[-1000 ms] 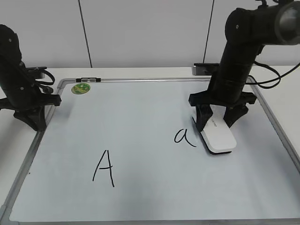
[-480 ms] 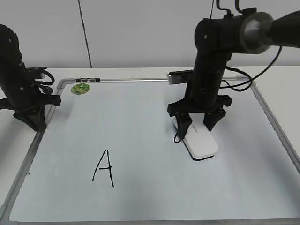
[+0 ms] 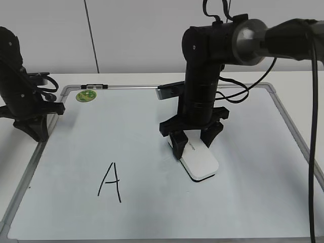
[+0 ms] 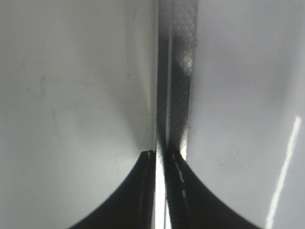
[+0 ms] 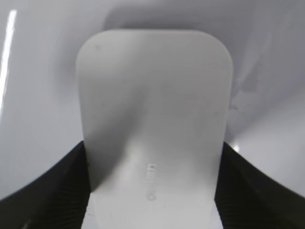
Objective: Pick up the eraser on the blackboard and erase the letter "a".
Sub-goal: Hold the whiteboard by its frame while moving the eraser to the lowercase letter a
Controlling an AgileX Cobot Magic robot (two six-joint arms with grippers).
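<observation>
One eraser (image 3: 198, 161), one blackboard (image 3: 152, 212)

Bright even light, soft shadows, glare streaks, blurry wrist views

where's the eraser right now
In the exterior view the eraser lies flat on the blackboard just right of centre, clamped between the right gripper's fingers, to the right of the capital "A".
</observation>
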